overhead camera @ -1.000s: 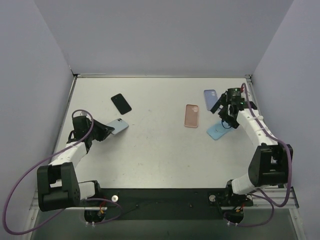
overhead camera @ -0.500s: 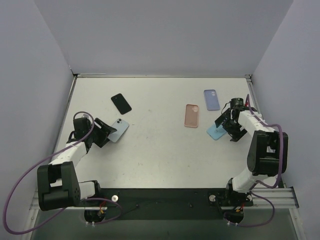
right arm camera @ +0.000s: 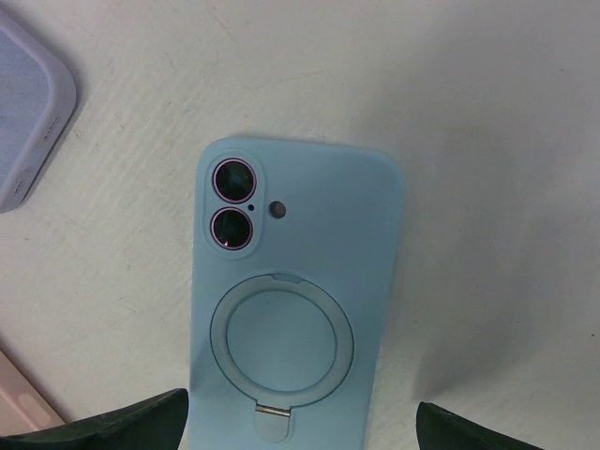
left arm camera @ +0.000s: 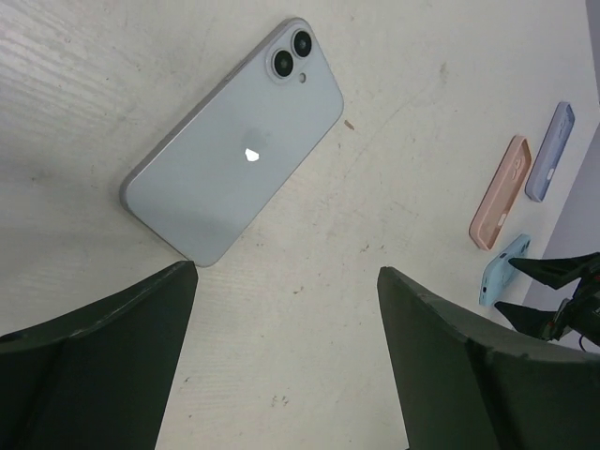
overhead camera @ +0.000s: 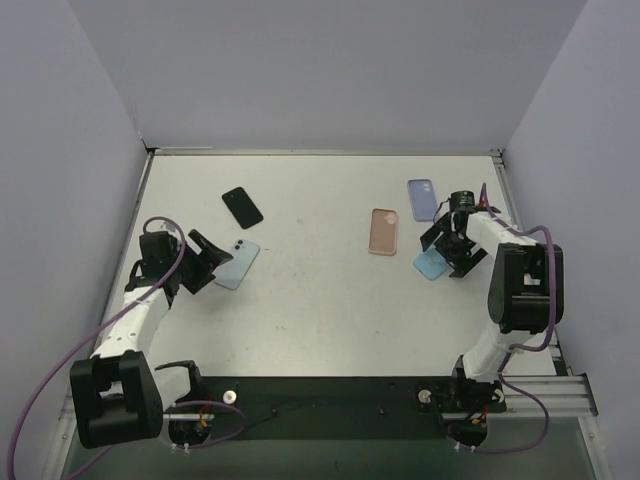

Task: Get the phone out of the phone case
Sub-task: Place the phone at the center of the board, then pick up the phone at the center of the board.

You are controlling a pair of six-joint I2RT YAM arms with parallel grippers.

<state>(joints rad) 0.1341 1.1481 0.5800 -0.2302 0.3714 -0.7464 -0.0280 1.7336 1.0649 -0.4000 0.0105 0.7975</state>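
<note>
Two finger sets, both spread wide and empty: left fingers beside a bare pale-blue phone; right fingers above the light-blue cased phone, lying camera-side up at the right of the surface.

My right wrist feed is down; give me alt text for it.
A light blue phone case with a ring stand lies back up on the white table, two camera lenses showing. The open right hand straddles its lower end; a lilac case corner sits upper left.
</note>
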